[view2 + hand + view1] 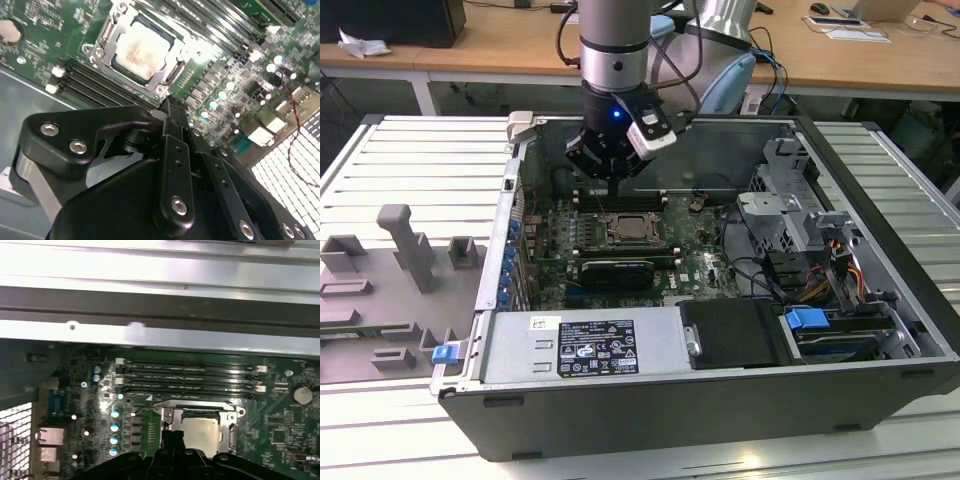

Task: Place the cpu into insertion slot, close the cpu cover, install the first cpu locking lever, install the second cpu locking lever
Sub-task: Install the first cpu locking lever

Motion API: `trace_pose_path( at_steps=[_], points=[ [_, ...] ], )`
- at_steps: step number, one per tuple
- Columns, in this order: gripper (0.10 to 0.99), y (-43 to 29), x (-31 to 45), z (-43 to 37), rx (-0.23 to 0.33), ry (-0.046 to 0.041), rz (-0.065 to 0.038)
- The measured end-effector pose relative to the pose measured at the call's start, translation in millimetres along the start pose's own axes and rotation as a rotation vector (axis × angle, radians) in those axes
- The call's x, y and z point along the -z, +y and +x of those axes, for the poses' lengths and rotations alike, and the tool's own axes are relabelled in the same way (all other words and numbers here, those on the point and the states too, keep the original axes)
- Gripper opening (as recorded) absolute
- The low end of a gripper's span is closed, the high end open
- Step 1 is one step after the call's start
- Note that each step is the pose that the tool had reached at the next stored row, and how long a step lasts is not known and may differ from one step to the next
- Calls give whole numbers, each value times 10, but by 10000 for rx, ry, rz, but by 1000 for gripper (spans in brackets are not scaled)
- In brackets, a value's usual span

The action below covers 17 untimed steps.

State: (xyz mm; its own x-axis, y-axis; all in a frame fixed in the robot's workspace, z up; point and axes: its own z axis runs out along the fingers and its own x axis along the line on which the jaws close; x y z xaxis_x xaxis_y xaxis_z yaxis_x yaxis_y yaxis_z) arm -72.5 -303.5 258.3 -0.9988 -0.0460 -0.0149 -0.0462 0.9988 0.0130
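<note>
The cpu (141, 49), a pale square chip, lies in the insertion slot (630, 232) on the green motherboard (695, 270). The cpu cover (172, 70), a silver frame, lies flat around the chip's face. In the first wrist view the cpu (200, 434) and cpu cover (231, 432) sit just past the black fingertips. My gripper (613, 186) hangs above the board, just behind the socket's far edge, near the memory slots. The gripper (170, 106) is shut with its fingers pressed together and nothing between them. I can make out the locking levers.
Long black memory slots (190, 377) run beside the socket. The open case's walls (720, 140) enclose the board, with a power supply box (585, 345) in front and a drive cage (790, 200) at the exterior view's right. A grey fixture (405, 245) stands outside the case.
</note>
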Motion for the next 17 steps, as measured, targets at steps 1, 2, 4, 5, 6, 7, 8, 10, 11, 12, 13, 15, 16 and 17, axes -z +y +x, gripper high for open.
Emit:
trace_pose_path(
  at_steps=[1, 2, 4, 5, 6, 7, 8, 10, 11, 12, 13, 15, 16, 17],
  points=[
    [106, 3, 1, 62, 1, 0, -6],
    [106, 4, 1, 85, 1, 0, -6],
    [106, 5, 1, 117, 0, 0, -7],
    [106, 6, 2, 137, 2, 1, -6],
    [106, 7, 2, 149, 2, 0, -6],
    [106, 7, 2, 163, 2, 0, -7],
    [106, 8, 2, 182, 2, 0, -7],
    [106, 11, 3, 248, 1, 0, -9],
    [106, 13, 4, 288, 2, 1, -9],
    [106, 14, 5, 314, 1, 0, -9],
    [106, 15, 5, 334, 0, 0, -10],
    [106, 25, 4, 360, 2, 0, -11],
    [106, 33, 4, 366, 2, 0, -11],
    [106, 56, 4, 375, 3, 0, -10]
  ],
)
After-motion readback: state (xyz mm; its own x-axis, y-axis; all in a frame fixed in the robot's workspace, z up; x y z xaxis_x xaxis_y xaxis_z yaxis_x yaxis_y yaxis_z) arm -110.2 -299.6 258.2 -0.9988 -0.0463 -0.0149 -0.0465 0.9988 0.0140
